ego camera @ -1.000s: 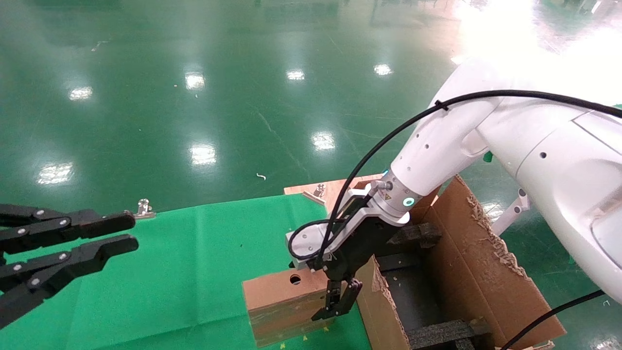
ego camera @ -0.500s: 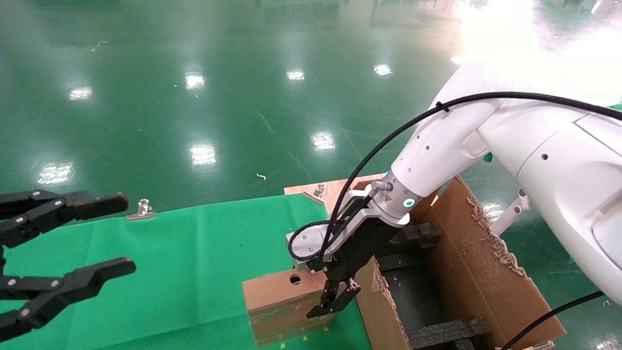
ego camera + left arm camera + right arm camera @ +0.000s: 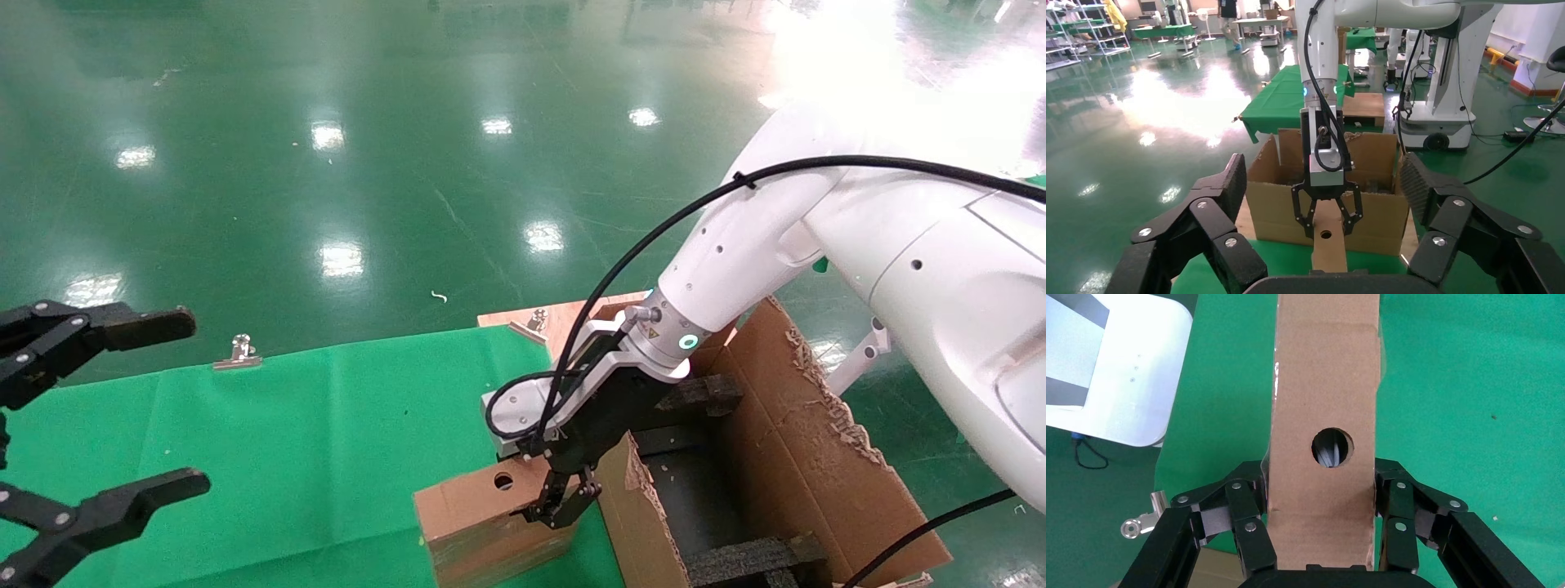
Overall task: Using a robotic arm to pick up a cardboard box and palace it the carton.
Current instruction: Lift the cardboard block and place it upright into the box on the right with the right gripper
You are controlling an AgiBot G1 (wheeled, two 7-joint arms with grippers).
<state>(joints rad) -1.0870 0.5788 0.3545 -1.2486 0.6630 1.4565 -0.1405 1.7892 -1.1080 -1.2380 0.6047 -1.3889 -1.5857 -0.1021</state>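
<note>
The small brown cardboard box (image 3: pixel 478 531) with a round hole stands on edge on the green cloth, slightly tilted, right beside the carton (image 3: pixel 805 457). The robotic arm comes down from the right, and its right gripper (image 3: pixel 562 505) is closing on the box's upper end. In the right wrist view the fingers (image 3: pixel 1245 517) press both broad faces of the cardboard box (image 3: pixel 1324 404) just below the hole. My left gripper (image 3: pixel 194 402) hangs wide open over the cloth's left side, holding nothing. The left wrist view faces the cardboard box (image 3: pixel 1329 245) and the carton (image 3: pixel 1376 214).
Black foam inserts (image 3: pixel 703 392) lie inside the carton, whose flap edges are ragged. A green cloth (image 3: pixel 327 441) covers the table, held by metal clips (image 3: pixel 239 353). A wooden board corner (image 3: pixel 564 314) shows behind the carton. Shiny green floor lies beyond.
The right gripper's fingers are closing onto the cardboard box, which has shifted and tipped a little. The left gripper has opened wide.
</note>
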